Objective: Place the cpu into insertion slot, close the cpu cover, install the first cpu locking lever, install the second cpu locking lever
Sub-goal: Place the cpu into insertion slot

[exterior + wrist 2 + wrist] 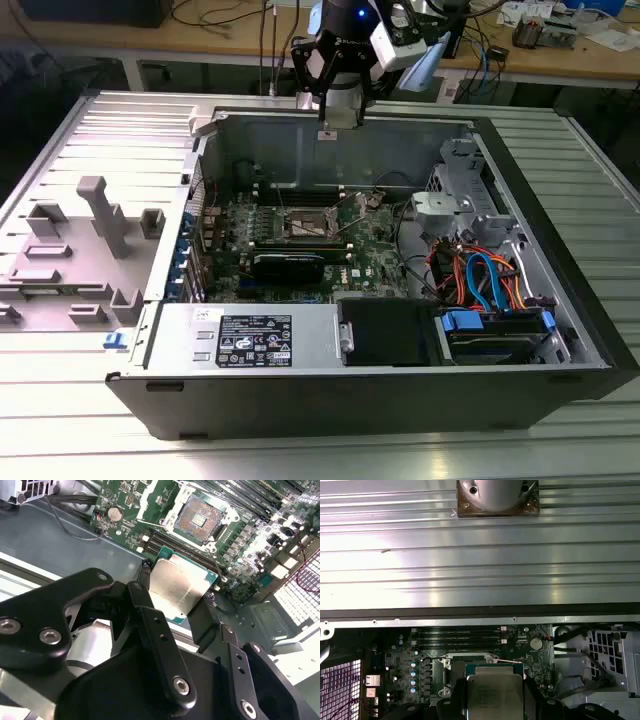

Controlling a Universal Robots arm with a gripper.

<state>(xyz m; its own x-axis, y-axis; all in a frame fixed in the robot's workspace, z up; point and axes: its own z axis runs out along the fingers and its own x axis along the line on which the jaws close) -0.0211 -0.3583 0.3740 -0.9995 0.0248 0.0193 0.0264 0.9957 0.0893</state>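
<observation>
The gripper (pixel 175 602) holds the cpu (pixel 181 582) up in the air; its black fingers (pixel 141 594) press on two sides of the chip; the shiny top shows in both wrist views; the insertion slot (pixel 201 516) lies on the green board (pixel 125 505) below, apart from the chip, its pins showing.

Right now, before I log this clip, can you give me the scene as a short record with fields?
setting: open computer case, circuit board exposed
arm: above the case wall farthest from the exterior camera
jaws: shut on the chip, gripping opposite edges
chip height: clear of the board, not touching it
socket: uncovered, empty, contacts showing
stage: chip not yet placed
</observation>
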